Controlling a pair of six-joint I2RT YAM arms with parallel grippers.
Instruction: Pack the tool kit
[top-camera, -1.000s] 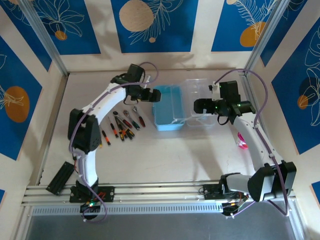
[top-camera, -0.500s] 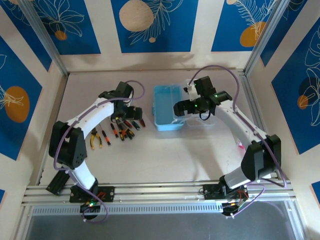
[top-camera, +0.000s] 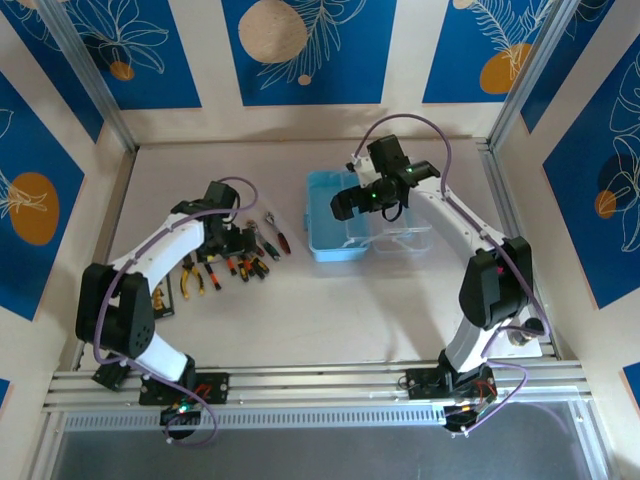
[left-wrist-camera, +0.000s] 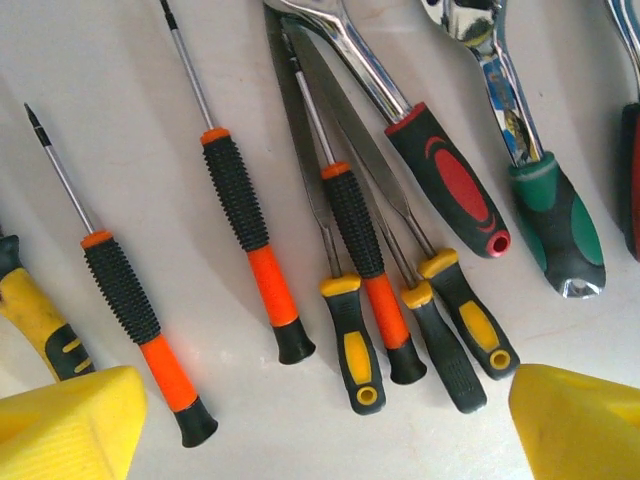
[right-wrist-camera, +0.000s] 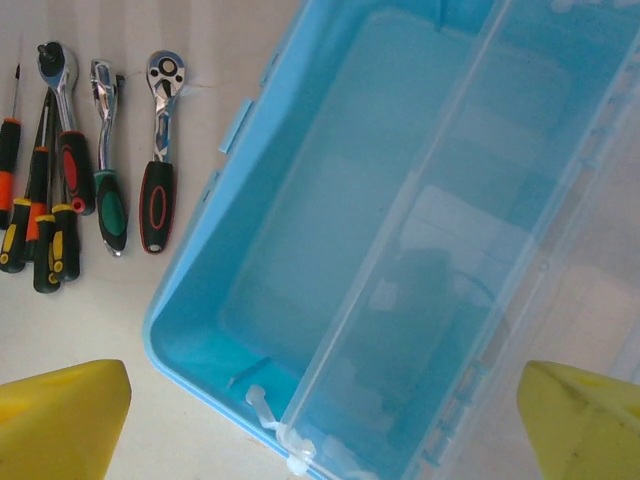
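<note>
Both arms have swung leftward since a second ago: the left gripper (top-camera: 228, 243), earlier beside the case (right-wrist-camera: 290, 260), now hangs over the row of tools (top-camera: 248, 256); the right gripper (top-camera: 342, 207), earlier over the clear lid (top-camera: 405, 235), now sits above the blue tray (top-camera: 330, 235). Left fingers (left-wrist-camera: 70, 425) stand well apart with nothing between them, above the screwdrivers (left-wrist-camera: 250, 250) lying side by side on the table (left-wrist-camera: 120, 120); right fingers (right-wrist-camera: 60, 420) are likewise spread wide and empty. The case lies open near the table's middle, lid folded out to the right; ratchet wrenches (right-wrist-camera: 158, 200) lie just left of it; yellow-handled pliers (top-camera: 192, 280) lie at the row's left end.
</note>
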